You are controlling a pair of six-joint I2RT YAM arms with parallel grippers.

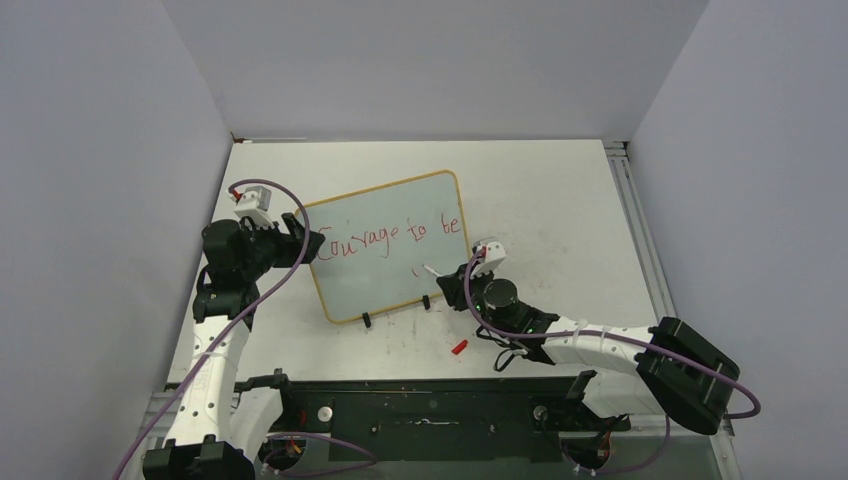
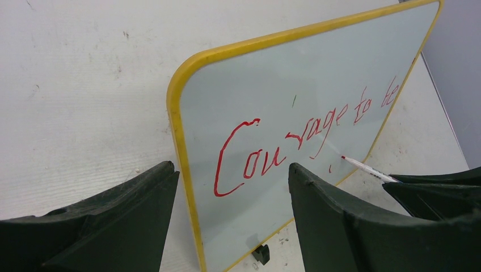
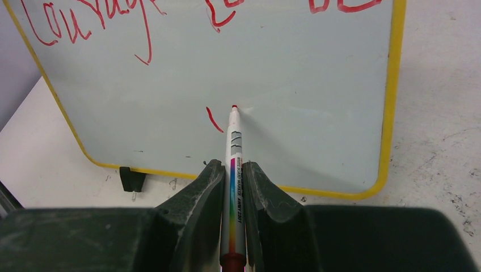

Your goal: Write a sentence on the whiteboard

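The whiteboard stands tilted on the table, yellow-framed. The sentence reads "Courage to be" in red on one line. Below it sits a short red stroke. My right gripper is shut on a white marker, whose red tip touches the board just right of that stroke. My left gripper is open, its fingers standing on either side of the board's left edge, apart from it.
Two black clip feet hold the board's lower edge. A small red cap lies on the scuffed white table in front of the board, near my right arm. Walls close in on three sides.
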